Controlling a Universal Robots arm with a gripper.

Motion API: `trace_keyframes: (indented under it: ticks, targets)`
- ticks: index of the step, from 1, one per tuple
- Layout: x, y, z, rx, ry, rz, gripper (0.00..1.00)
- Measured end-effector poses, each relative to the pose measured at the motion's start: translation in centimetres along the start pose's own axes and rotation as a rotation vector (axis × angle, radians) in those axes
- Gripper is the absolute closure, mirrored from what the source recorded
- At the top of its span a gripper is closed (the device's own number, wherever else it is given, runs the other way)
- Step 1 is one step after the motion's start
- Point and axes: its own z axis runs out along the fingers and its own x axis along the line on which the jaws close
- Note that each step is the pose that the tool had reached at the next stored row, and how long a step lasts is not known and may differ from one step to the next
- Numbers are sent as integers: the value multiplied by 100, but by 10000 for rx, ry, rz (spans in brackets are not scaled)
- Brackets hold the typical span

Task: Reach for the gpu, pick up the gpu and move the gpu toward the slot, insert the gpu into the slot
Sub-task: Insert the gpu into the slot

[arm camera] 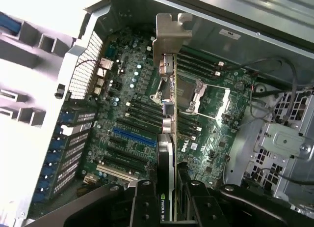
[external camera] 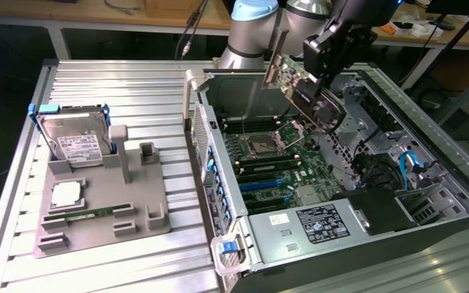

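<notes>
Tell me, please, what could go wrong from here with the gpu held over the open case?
1. The gripper holds the gpu tilted above the board, apart from the long blue slot; a tilted approach might miss the slot or jam in it.
2. The silver bracket juts out ahead and could catch on the case wall.
3. The card hangs over the processor socket; a slip could drop it there.

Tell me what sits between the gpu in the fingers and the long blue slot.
In the exterior view, the CPU socket and the black memory strips lie on the board between the held gpu and the slot.
</notes>
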Motion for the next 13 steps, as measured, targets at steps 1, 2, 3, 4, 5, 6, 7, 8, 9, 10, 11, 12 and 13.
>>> trace_keyframes:
  ticks: [1,2,3,4,5,6,7,8,9,10,11,12,13]
  targets:
    - [0,0,0,-1,9,-218,73]
    - [0,0,1,-3,19,-489,73]
    - [0,0,1,-5,25,-648,73]
    - [0,0,1,-6,34,-866,73]
    - [0,0,2,-7,40,-1028,73]
    - [0,0,2,-8,48,-1220,73]
    - [0,0,3,-10,54,-1403,73]
    - [0,0,3,-11,64,-1638,73]
    - [0,0,3,-12,70,-1791,73]
    - [0,0,4,-14,78,-1997,73]
    - [0,0,5,-15,85,-2190,73]
    - [0,0,5,-16,92,-2367,73]
    - [0,0,6,-17,98,-2543,73]
